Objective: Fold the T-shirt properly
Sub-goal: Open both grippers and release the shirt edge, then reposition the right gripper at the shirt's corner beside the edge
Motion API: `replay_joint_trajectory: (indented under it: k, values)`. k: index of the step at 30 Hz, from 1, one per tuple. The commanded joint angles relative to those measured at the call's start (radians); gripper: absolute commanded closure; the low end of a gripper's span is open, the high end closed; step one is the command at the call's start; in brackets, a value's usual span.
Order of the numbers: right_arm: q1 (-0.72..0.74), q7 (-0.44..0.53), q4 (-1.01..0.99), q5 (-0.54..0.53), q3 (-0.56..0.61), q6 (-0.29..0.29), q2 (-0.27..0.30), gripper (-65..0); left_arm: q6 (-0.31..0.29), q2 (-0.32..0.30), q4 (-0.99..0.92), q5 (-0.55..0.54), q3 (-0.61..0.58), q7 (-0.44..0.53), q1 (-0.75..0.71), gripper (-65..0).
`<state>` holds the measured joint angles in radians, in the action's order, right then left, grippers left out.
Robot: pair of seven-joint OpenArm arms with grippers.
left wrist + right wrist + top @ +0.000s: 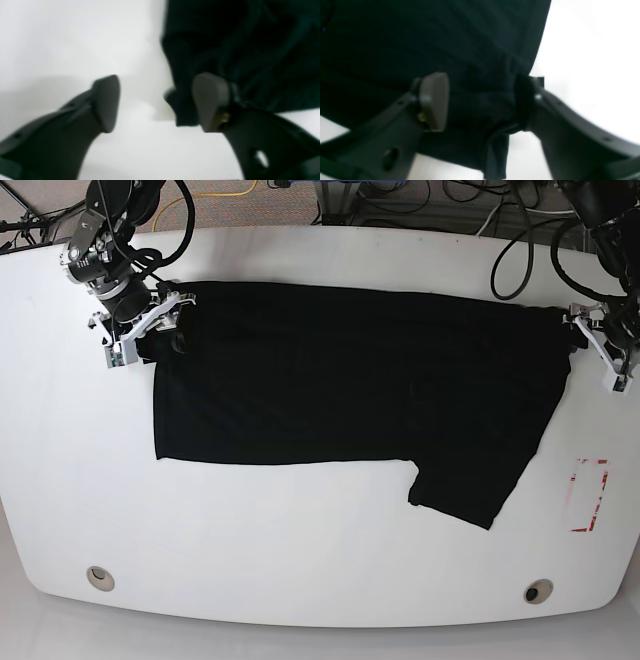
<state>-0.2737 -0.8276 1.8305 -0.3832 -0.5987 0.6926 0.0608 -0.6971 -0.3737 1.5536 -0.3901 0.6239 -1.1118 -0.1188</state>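
The black T-shirt (330, 370) lies spread flat across the white table (300, 540), with one sleeve (465, 490) pointing toward the front right. My right gripper (143, 332) is at the shirt's far left corner. In the right wrist view its jaws (480, 102) stand apart over the cloth (475, 50), and a bunched fold fills the gap. My left gripper (597, 350) is at the shirt's far right corner. In the left wrist view it (155, 102) is open, with the cloth's edge (182, 110) just inside its right finger (210, 100).
A red and white marking (588, 495) sits on the table near the right edge. Two round holes (99, 578) (537, 591) lie near the front edge. Cables (520, 240) run along the back of the table.
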Motion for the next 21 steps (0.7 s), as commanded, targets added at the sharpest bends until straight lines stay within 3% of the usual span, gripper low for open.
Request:
replay_joint_trajectory:
  k: [1,21]
  values:
    - [0.031,0.021,-0.013,0.008,-0.004,0.006,0.011,-34.1,-0.001,-0.026,0.012,-0.008,0.001,0.011,-0.017,-39.0]
    - [0.196,0.027,-0.177,0.27,-0.027,0.006,0.021,-34.1,-0.001,-0.02,0.058,-0.008,-0.052,0.012,-0.043,-38.3]
